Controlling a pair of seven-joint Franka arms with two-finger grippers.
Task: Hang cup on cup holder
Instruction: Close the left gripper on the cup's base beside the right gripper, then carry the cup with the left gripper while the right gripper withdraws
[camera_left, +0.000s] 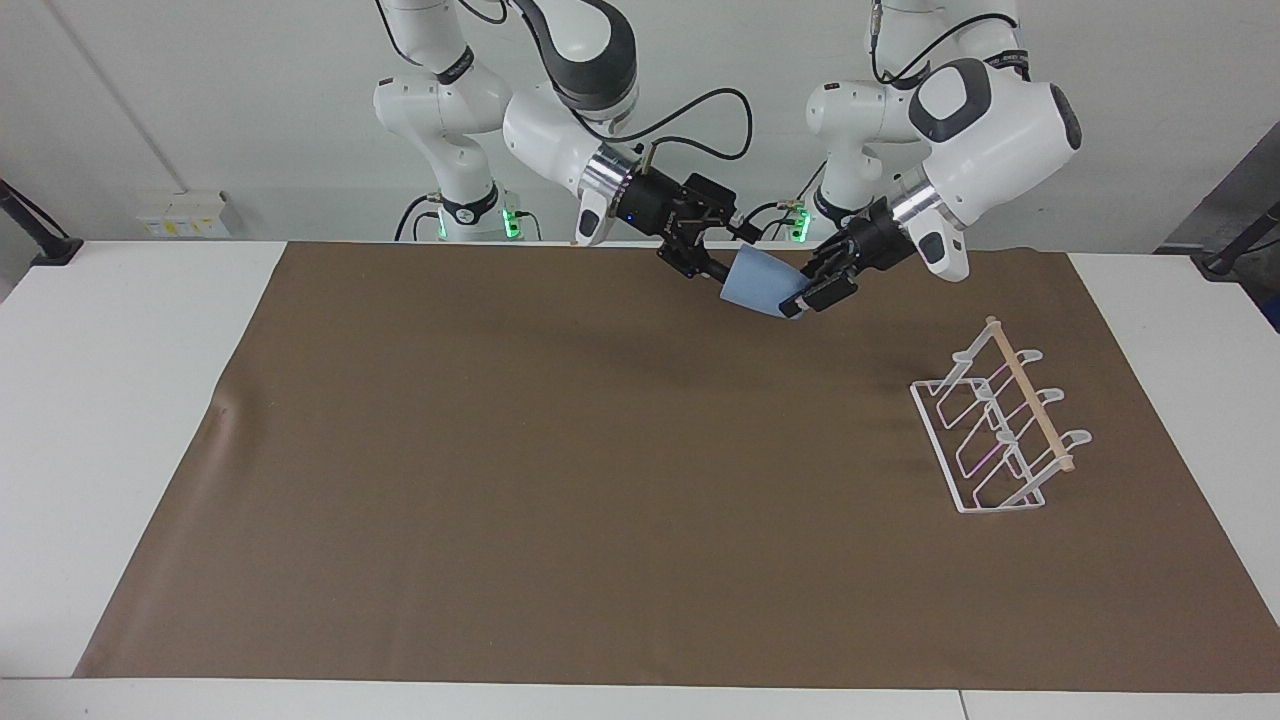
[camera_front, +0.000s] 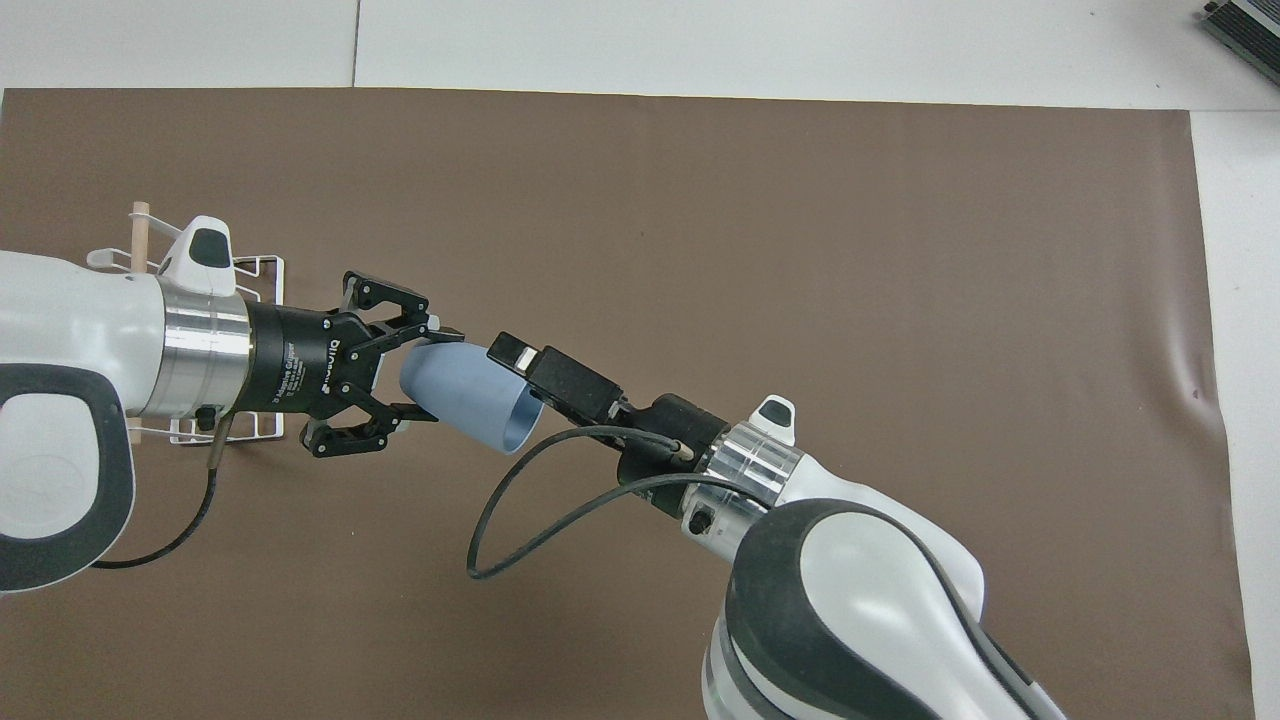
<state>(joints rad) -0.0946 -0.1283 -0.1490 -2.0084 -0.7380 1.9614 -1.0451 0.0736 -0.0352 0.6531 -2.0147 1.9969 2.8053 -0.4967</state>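
Observation:
The pale blue cup (camera_left: 758, 284) hangs tilted in the air over the brown mat, near the robots' edge. My left gripper (camera_left: 806, 293) is shut on the cup's narrow base; in the overhead view its fingers (camera_front: 428, 330) clasp the base of the cup (camera_front: 465, 395). My right gripper (camera_left: 722, 255) is open beside the cup's rim, and one of its fingers (camera_front: 518, 358) lies along the rim's outside. The cup's open mouth shows empty. The white wire cup holder (camera_left: 1000, 425) with its wooden rod stands on the mat toward the left arm's end, mostly hidden under the left arm in the overhead view (camera_front: 258, 266).
A brown mat (camera_left: 500, 450) covers most of the white table. A black cable (camera_front: 485, 540) loops out from the right wrist. A small dent marks the mat (camera_left: 222, 408) toward the right arm's end.

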